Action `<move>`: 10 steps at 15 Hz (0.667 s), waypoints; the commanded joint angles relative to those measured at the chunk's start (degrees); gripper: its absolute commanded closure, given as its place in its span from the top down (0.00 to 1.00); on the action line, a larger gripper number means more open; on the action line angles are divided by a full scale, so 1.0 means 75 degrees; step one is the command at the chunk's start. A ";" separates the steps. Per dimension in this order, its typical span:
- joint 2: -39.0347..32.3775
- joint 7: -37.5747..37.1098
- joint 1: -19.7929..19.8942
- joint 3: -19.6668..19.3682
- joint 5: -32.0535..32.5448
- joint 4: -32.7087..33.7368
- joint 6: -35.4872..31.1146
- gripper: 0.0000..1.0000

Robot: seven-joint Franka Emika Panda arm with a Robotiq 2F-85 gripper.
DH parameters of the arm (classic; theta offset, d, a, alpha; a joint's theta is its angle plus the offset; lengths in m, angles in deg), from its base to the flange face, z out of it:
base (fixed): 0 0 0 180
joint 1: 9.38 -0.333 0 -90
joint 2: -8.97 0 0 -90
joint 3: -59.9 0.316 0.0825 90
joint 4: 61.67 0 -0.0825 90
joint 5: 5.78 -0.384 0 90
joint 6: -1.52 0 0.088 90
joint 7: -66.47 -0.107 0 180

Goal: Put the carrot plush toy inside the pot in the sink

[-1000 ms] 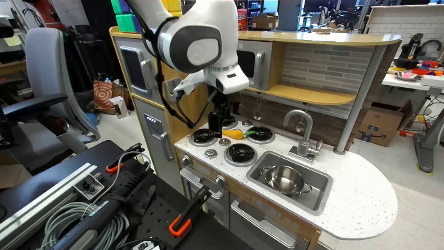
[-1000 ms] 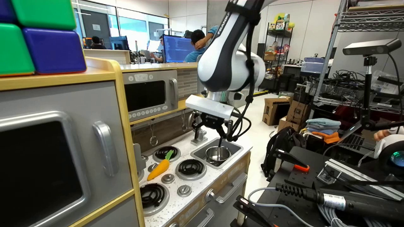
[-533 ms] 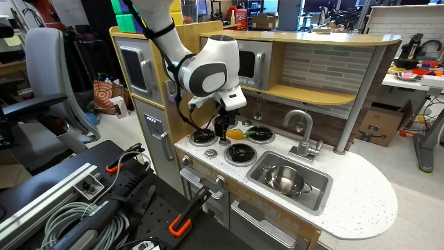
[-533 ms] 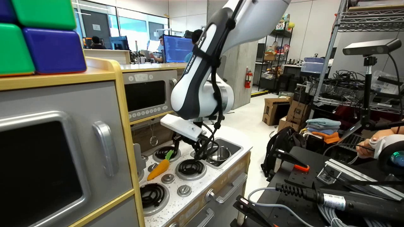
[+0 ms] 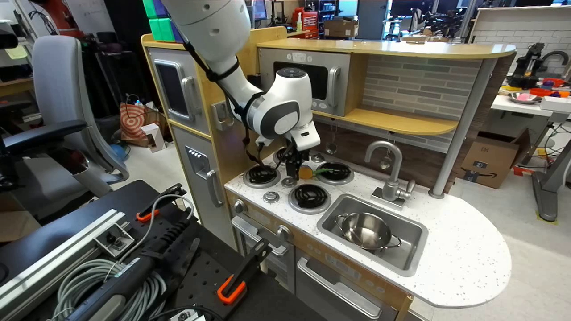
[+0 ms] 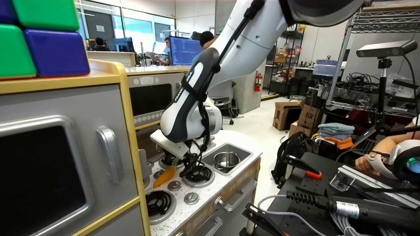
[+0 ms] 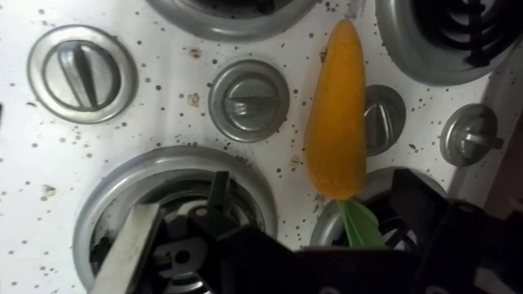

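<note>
The carrot plush toy [image 7: 339,114] lies across the stove top between the burners, its green leaf end over a black burner. It also shows in both exterior views [image 5: 306,172] [image 6: 165,177], partly hidden by the gripper. My gripper [image 7: 312,175] is open and empty above the stove, its fingers spread on either side of the toy's leafy end and apart from it. It also shows in an exterior view [image 6: 187,168]. The steel pot [image 5: 366,230] stands upright and looks empty in the grey sink [image 5: 403,254]; both also show in an exterior view, the pot [image 6: 226,160] and the sink [image 6: 242,152].
Black burners [image 5: 309,196] and raised grey knobs [image 7: 249,101] surround the toy. A silver tap [image 5: 392,174] rises behind the sink. A yellow shelf [image 5: 397,120] and microwave [image 6: 151,98] stand at the back. A tall cabinet [image 6: 129,147] borders the stove.
The gripper has come down and moved from the sink side in an exterior view to just above the carrot toy. The toy and pot have not moved.
</note>
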 commanded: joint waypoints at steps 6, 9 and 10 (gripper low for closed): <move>-0.1712 -0.0464 -0.0164 -0.0196 -0.0047 0.2544 0.0321 0.66; -0.1769 -0.0420 -0.0067 -0.0116 -0.0059 0.2672 0.0308 0.42; -0.1685 -0.0333 0.0018 -0.0048 -0.0074 0.2590 0.0302 0.34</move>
